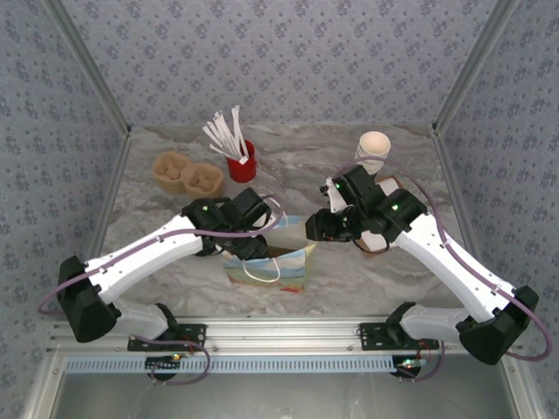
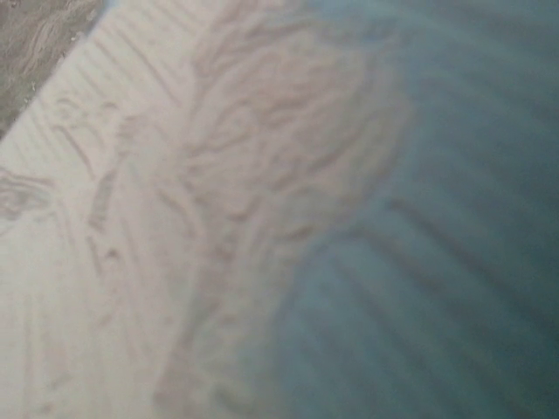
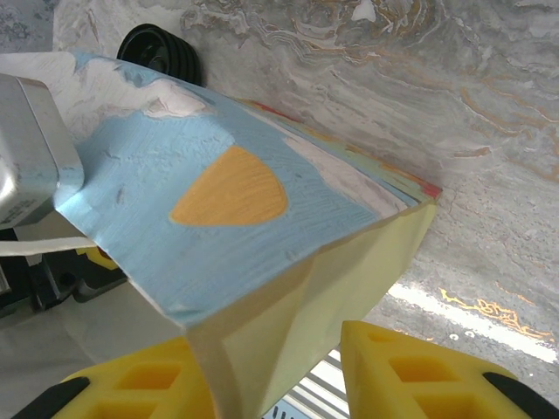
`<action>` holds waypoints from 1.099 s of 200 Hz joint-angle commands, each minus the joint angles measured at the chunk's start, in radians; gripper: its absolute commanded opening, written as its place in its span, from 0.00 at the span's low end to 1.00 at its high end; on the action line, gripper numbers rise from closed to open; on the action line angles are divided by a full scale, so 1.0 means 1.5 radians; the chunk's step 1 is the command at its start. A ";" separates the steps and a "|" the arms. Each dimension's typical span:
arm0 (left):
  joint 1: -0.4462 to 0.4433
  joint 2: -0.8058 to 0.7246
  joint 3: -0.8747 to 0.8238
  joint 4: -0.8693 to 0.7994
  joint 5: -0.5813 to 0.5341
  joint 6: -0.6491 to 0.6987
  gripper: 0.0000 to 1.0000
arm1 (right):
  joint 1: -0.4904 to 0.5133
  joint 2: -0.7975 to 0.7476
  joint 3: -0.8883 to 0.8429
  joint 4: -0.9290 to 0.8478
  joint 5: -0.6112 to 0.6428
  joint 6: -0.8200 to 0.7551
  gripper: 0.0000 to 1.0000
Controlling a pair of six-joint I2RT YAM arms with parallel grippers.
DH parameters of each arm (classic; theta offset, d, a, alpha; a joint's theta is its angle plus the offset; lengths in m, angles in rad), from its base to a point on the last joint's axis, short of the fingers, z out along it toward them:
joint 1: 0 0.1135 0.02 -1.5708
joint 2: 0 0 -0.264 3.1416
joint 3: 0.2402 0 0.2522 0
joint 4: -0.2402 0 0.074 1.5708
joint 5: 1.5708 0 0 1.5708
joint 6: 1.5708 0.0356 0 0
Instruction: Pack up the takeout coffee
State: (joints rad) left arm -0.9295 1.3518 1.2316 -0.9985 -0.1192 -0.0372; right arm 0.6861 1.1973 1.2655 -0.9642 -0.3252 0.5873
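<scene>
Right wrist view: the right end effector has its yellow fingers spread, and the yellow side fold of the paper bag runs down between them. Whether they press the paper I cannot tell. Past the bag's far top edge, a round black object with ridged rings shows over the table. The bag hides part of that object, so I cannot tell whether it is a cup or a lid, or whether it caps anything. The bag stands squarely between the object and the right end effector.

In the top external view the bag stands open between the two arms, its white handle hanging over the near face. The left end effector is at the bag's left rim, and its state cannot be made out. The left wrist view gives blurred tan and blue paper close up.

Behind the bag to the left lie a tan two-cup tray and a red cup holding white sticks. Behind the bag to the right stands a stack of white cups.
</scene>
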 commanded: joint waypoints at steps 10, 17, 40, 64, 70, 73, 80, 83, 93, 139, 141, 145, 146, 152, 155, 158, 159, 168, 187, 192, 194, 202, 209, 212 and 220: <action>0.010 -0.017 0.047 -0.059 -0.030 -0.002 0.83 | 0.003 -0.003 0.004 -0.014 0.026 0.006 0.42; 0.011 -0.022 0.063 -0.063 -0.025 -0.002 0.84 | 0.003 -0.002 0.006 -0.014 0.031 0.006 0.42; 0.012 -0.034 0.118 -0.081 -0.020 -0.009 0.88 | 0.002 -0.001 0.010 -0.013 0.042 0.007 0.43; 0.012 -0.043 0.154 -0.087 0.006 -0.014 0.93 | 0.001 0.002 0.018 -0.014 0.048 0.006 0.43; 0.012 -0.042 0.162 -0.091 0.007 -0.016 0.93 | 0.001 0.003 0.021 -0.013 0.050 0.005 0.43; 0.012 -0.040 0.166 -0.093 0.006 -0.017 0.93 | 0.001 0.003 0.023 -0.014 0.051 0.005 0.43; 0.012 -0.039 0.177 -0.099 0.005 -0.020 0.93 | 0.001 0.002 0.026 -0.014 0.053 0.005 0.43; 0.012 -0.038 0.180 -0.102 0.006 -0.021 0.93 | 0.001 0.003 0.027 -0.013 0.054 0.005 0.43; 0.012 -0.040 0.195 -0.104 0.010 -0.023 0.93 | 0.001 0.002 0.032 -0.014 0.061 0.005 0.43; 0.012 -0.046 0.326 -0.122 0.037 -0.044 0.93 | -0.005 0.008 0.055 -0.025 0.080 0.005 0.43; 0.012 -0.047 0.332 -0.123 0.035 -0.045 0.92 | -0.005 0.008 0.056 -0.026 0.081 0.005 0.43; 0.012 -0.046 0.347 -0.125 0.030 -0.048 0.92 | -0.005 0.009 0.058 -0.027 0.084 0.006 0.43; 0.012 -0.046 0.351 -0.126 0.028 -0.049 0.92 | -0.006 0.009 0.057 -0.027 0.084 0.006 0.43; 0.012 -0.046 0.367 -0.128 0.015 -0.052 0.92 | -0.006 0.010 0.060 -0.029 0.086 0.005 0.43; 0.012 -0.046 0.375 -0.127 0.004 -0.054 0.92 | -0.007 0.009 0.060 -0.029 0.086 0.004 0.43; 0.012 -0.047 0.383 -0.127 -0.006 -0.056 0.92 | -0.007 0.011 0.061 -0.029 0.087 0.004 0.43; 0.012 -0.047 0.386 -0.127 -0.010 -0.056 0.92 | -0.008 0.011 0.062 -0.030 0.087 0.004 0.43; 0.019 -0.047 0.404 -0.124 -0.040 -0.063 0.92 | -0.011 0.013 0.065 -0.033 0.088 0.002 0.43; 0.075 -0.059 0.417 -0.096 -0.065 -0.090 0.91 | -0.017 0.015 0.070 -0.034 0.088 0.001 0.41; 0.098 -0.064 0.411 -0.082 -0.063 -0.097 0.90 | -0.017 0.016 0.072 -0.034 0.089 0.000 0.40; 0.107 -0.067 0.407 -0.074 -0.064 -0.100 0.90 | -0.017 0.016 0.072 -0.035 0.090 0.000 0.40; 0.144 -0.080 0.385 -0.043 -0.067 -0.109 0.90 | -0.019 0.017 0.074 -0.037 0.093 -0.001 0.39; 0.179 -0.092 0.359 -0.013 -0.066 -0.113 0.89 | -0.020 0.018 0.076 -0.038 0.094 -0.003 0.38; 0.194 -0.098 0.348 0.004 -0.063 -0.114 0.89 | -0.020 0.019 0.076 -0.038 0.094 -0.003 0.37; 0.234 -0.112 0.313 0.046 -0.057 -0.119 0.89 | -0.022 0.020 0.078 -0.038 0.095 -0.004 0.34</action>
State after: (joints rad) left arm -0.7158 1.2400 1.7977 -1.0828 -0.1772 -0.1619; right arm 0.6632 1.2167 1.3426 -0.9874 -0.2070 0.5861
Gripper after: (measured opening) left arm 0.896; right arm 0.370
